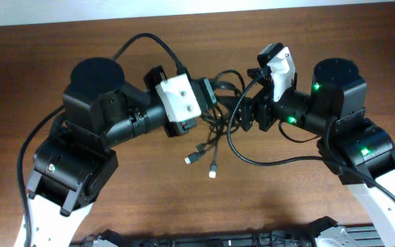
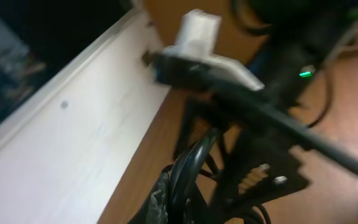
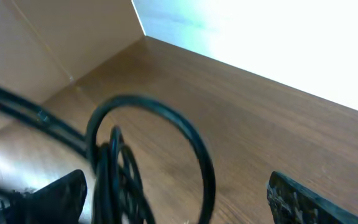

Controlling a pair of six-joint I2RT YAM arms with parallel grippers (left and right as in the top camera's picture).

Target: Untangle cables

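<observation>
Cables point(image 3: 107, 175) loop between the right gripper's point(image 3: 174, 190) wide-open jaws. The left gripper point(image 1: 211, 93) is clamped on the same tangle, mid-table point(image 1: 115, 27). Separating strands looks to be the step in hand; next, the right should pinch one loop and draw outward.

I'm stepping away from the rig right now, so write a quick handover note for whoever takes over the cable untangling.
Left gripper: shut on the cables.
Right gripper: open, one finger either side of a cable loop, not gripping.
Cables: one tangled bunch between the two grippers; two plug ends hang above the table.
Done: no cord separated yet.
Left: pull each cord free and lay them apart.
</observation>
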